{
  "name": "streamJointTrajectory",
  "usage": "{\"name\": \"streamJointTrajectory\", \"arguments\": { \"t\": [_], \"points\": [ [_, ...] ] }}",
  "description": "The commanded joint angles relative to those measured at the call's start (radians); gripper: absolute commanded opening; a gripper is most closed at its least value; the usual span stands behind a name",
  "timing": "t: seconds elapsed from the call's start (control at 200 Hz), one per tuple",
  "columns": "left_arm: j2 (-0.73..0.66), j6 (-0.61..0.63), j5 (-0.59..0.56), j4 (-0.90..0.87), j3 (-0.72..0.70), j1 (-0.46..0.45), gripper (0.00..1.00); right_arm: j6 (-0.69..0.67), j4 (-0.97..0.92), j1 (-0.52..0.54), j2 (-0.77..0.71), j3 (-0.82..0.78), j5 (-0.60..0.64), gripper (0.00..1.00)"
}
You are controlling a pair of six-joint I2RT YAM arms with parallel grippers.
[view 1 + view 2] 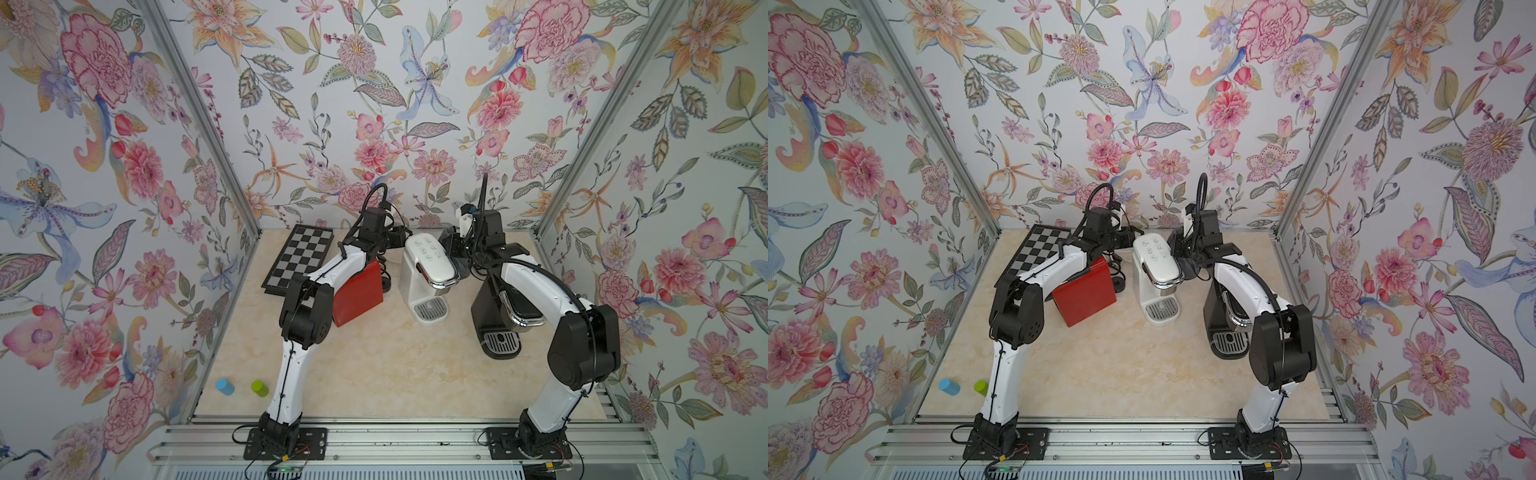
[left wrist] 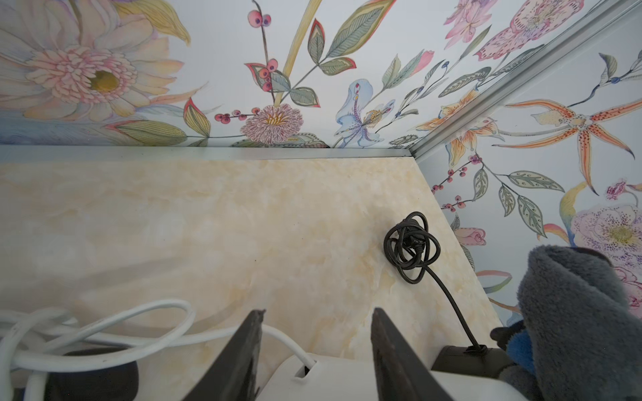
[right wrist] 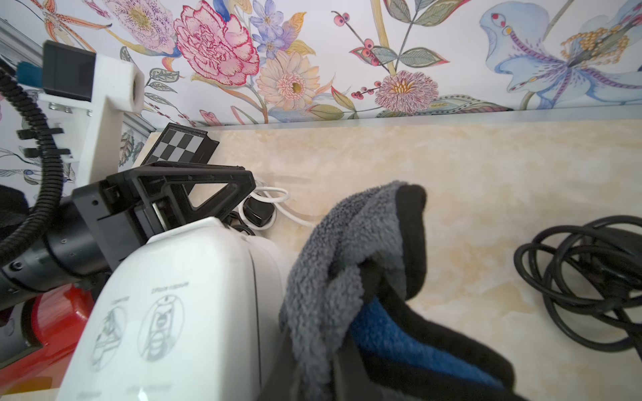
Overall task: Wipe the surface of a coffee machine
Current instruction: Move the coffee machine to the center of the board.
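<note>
Coffee machines, 3 in all. The white glossy plastic coffee machine (image 1: 428,259) stands mid-table toward the back wall, w/ printed icons on its top and 1 drip grille at the front.

1 grey plush cloth (image 3: 347,260), blue inside w/ black trim, is bunched against that machine's right flank near the top. The right gripper (image 1: 454,248) has its fingers closed tight on it.

The left gripper (image 2: 318,312) sits at the machine's rear left. Its 2 fingers stand partly apart, astride the back edge where 1 white cable (image 2: 104,333) enters. Contact w/ the casing can't be told.

1 red boxy coffee machine (image 1: 357,297) is just beside the white one on its left. 1 black coffee machine (image 1: 498,324) w/ chrome trim is near on its right, partly under the right arm.

1 black coiled cable (image 2: 410,246) lies behind on the cream marble-look tabletop (image 1: 374,365).

1 black-and-white chessboard (image 1: 301,259) lies back left. 2 small cylinders are front left, well apart from the machines: 1 blue cylinder (image 1: 224,385) and 1 green cylinder (image 1: 259,387).
</note>
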Motion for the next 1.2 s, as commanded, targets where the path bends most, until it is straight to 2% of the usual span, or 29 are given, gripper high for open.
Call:
{"name": "streamJointTrajectory", "arguments": {
  "t": [0.0, 0.375, 0.68, 0.946, 1.196],
  "points": [
    [-0.026, 0.039, 0.051, -0.071, -0.08, -0.109, 0.52, 0.02, -0.01, 0.058, -0.013, -0.042, -0.089, 0.09],
    [-0.06, 0.076, 0.075, -0.119, -0.112, -0.187, 0.51, 0.042, 0.014, 0.098, -0.145, -0.189, -0.084, 0.08],
    [-0.14, 0.072, 0.065, -0.089, -0.228, -0.217, 0.51, 0.07, 0.041, 0.112, -0.232, -0.306, -0.098, 0.09],
    [-0.17, 0.042, 0.066, -0.034, -0.288, -0.245, 0.51, 0.119, 0.061, 0.19, -0.357, -0.424, -0.055, 0.08],
    [-0.192, 0.025, 0.038, 0.01, -0.309, -0.245, 0.51, 0.147, 0.077, 0.27, -0.416, -0.516, 0.023, 0.08]
  ]
}}
